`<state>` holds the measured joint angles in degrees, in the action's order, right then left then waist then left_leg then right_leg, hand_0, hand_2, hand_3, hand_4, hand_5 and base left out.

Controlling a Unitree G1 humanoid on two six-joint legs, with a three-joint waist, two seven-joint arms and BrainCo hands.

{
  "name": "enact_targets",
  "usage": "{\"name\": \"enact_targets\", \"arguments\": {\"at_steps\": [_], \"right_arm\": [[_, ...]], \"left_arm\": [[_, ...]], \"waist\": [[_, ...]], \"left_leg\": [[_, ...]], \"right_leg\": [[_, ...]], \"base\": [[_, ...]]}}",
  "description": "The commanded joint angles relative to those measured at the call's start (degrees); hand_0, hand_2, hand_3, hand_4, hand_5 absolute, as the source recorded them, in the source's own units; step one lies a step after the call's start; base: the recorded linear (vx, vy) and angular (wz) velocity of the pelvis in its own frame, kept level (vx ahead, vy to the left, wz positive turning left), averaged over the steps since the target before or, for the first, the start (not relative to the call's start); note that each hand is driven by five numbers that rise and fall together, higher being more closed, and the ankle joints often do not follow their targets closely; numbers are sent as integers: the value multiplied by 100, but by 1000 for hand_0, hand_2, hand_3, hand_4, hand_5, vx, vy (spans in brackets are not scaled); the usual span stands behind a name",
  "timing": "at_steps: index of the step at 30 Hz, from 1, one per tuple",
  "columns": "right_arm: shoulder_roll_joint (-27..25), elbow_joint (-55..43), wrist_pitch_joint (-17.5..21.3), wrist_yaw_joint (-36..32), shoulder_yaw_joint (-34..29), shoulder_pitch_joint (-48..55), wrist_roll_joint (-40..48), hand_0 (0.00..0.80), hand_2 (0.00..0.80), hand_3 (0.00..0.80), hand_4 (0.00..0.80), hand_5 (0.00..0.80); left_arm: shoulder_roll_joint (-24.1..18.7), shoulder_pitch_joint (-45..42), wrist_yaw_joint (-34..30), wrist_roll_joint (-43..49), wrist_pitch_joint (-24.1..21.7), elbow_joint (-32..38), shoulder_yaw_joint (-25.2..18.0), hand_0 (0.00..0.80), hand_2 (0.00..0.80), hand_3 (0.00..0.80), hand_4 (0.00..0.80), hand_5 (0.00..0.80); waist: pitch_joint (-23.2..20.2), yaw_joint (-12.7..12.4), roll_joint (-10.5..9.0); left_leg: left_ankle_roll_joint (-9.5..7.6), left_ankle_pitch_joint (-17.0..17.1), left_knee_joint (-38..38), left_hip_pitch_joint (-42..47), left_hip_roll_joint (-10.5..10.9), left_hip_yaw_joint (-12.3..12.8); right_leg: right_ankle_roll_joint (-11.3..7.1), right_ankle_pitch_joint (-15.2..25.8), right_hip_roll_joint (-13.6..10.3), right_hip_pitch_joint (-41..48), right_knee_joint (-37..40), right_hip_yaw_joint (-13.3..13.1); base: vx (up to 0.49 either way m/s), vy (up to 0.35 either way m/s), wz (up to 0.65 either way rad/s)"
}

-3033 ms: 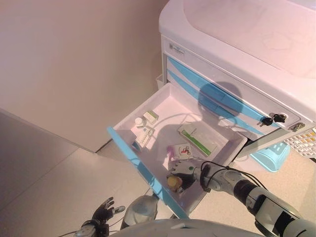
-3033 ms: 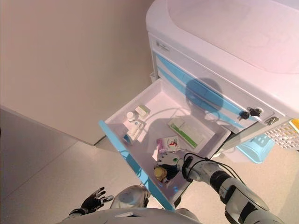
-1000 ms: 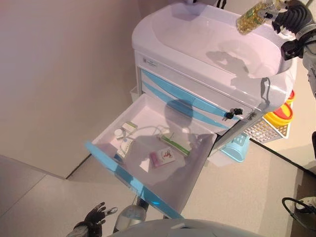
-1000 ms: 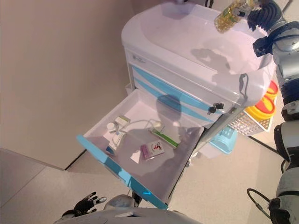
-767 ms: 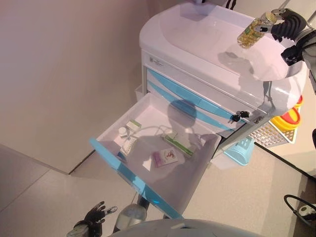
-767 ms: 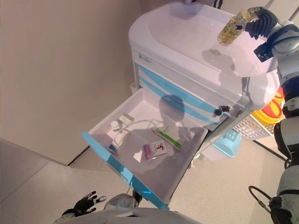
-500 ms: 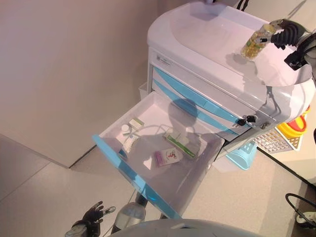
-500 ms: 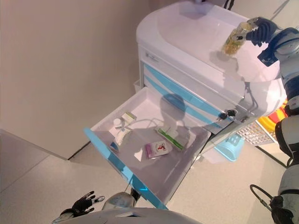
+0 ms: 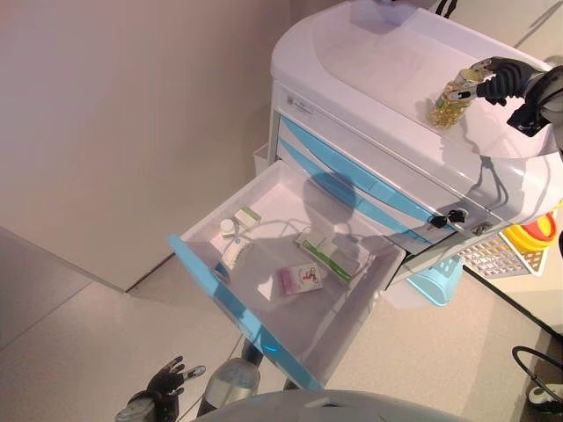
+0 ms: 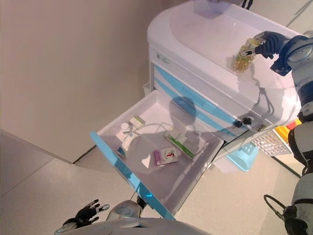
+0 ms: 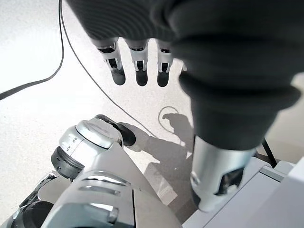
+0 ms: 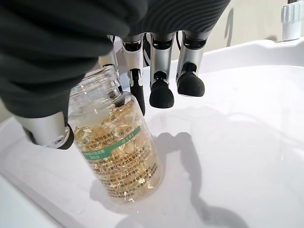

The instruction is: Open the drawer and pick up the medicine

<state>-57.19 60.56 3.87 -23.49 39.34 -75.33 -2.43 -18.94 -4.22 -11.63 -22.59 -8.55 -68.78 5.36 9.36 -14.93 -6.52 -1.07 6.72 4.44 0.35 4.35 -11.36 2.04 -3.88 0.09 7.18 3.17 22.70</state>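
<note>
A clear medicine bottle (image 9: 447, 101) of yellow capsules stands a little tilted on the white top of the cart (image 9: 378, 61). Its base rests on the surface in the right wrist view (image 12: 118, 152). My right hand (image 9: 501, 77) is at the bottle's neck, with the thumb (image 12: 47, 130) and one finger pinching it while the other fingers (image 12: 161, 90) stand off straight. The cart's drawer (image 9: 236, 312), with a blue front, is pulled wide open. My left hand (image 9: 163, 387) hangs low beside the drawer's front, open and empty, its fingers (image 11: 137, 66) straight.
In the drawer lie a pink box (image 9: 301, 279), a green and white box (image 9: 330, 255), a small white bottle (image 9: 228, 227) and other small boxes (image 9: 234, 255). Keys (image 9: 453, 216) hang from the cart's lock. A blue basket (image 9: 435, 281) and a white basket (image 9: 506, 255) hang on its right side.
My right hand took the bottle out of the drawer, raised it over the cart and has lowered it onto the cart's top. The camera has shifted. The left hand has not moved.
</note>
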Motion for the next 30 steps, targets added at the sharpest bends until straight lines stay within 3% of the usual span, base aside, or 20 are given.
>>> {"name": "enact_targets", "arguments": {"at_steps": [1,7,8,10,11,13,14,15,30], "right_arm": [[-393,-82,141,-35,391,-679,-194,800,800,800,800,800],[-388,-78,81,-38,332,-620,-183,800,800,800,800,800],[-383,-64,93,-27,313,-597,-190,696,696,696,696,696],[-402,-52,135,-7,284,-564,-182,668,668,668,668,668],[-412,-67,138,12,269,-539,-167,552,552,552,552,552],[-433,-85,158,33,230,-504,-123,402,402,402,402,402],[-430,-93,151,71,213,-501,-65,160,160,160,160,160],[-426,-101,149,98,198,-499,-22,0,0,0,0,0],[-500,-489,378,1419,-328,-383,741,0,0,0,0,0]], "left_arm": [[-359,26,-21,-147,-18,106,194,0,0,0,0,0],[-372,42,-42,-148,-33,57,176,0,0,0,0,0],[-372,45,-43,-135,-33,47,167,0,0,0,0,0],[-377,39,-42,-141,-47,28,167,0,0,0,0,0],[-372,34,-40,-137,-56,20,166,0,0,0,0,0],[-385,27,-54,-130,-58,15,152,0,0,0,0,0],[-389,29,-57,-126,-61,14,151,0,0,0,0,0],[-385,33,-55,-123,-60,15,155,0,0,0,0,0],[-324,-10,-85,-94,-96,7,239,0,0,0,0,0]], "waist": [[-14,-119,-138],[-8,-92,-135],[-11,-88,-137],[-11,-80,-138],[-11,-73,-138],[-10,-64,-135],[-7,-60,-133],[-8,-56,-132],[-91,12,-63]], "left_leg": [[30,-531,-19,90,122,244],[29,-533,-16,95,112,278],[31,-535,-16,98,107,289],[31,-543,-16,109,101,299],[31,-544,-15,113,99,304],[32,-547,-15,120,94,315],[32,-547,-15,121,91,321],[33,-549,-14,122,88,326],[47,-608,-36,188,86,378]], "right_leg": [[-438,91,-411,-273,-600,-327],[-456,104,-416,-294,-608,-364],[-456,104,-413,-293,-608,-372],[-460,102,-412,-294,-615,-382],[-462,103,-412,-293,-614,-389],[-464,105,-409,-297,-619,-399],[-463,105,-407,-300,-620,-404],[-464,105,-406,-303,-620,-407],[-476,93,-402,-255,-597,-465]], "base": [[0,0,0],[0,0,0],[0,0,0],[0,0,0],[0,0,0],[0,0,0],[0,0,0],[0,0,0],[0,0,0]]}}
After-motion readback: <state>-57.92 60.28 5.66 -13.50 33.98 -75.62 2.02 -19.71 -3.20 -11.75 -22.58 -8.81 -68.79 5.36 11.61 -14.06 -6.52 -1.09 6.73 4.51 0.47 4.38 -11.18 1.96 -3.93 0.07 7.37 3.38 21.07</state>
